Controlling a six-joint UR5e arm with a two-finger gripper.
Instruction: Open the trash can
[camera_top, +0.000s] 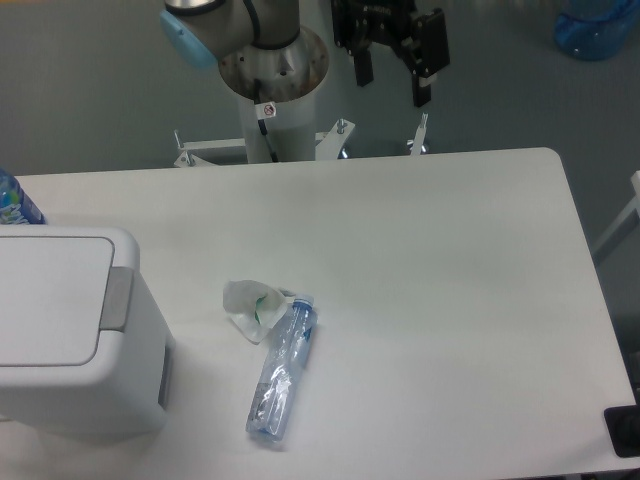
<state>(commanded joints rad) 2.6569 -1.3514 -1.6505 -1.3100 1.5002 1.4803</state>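
Two black fingers of the gripper (392, 88) hang apart and empty beyond the table's (450, 250) far edge, well away from the trash can (70, 335) at the near left corner. Nothing looks done: the white bin's flat lid (50, 300) lies shut, grey tab (117, 298) on its right rim untouched.

Table's right half open — bottle (283, 370), wrapper (248, 306) beside trash can (70, 330).

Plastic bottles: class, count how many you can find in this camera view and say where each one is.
3, perhaps. One clear bottle lies on the table right of the trash can. A blue-labelled one peeks in at the left edge. A large blue one sits top right, cropped.
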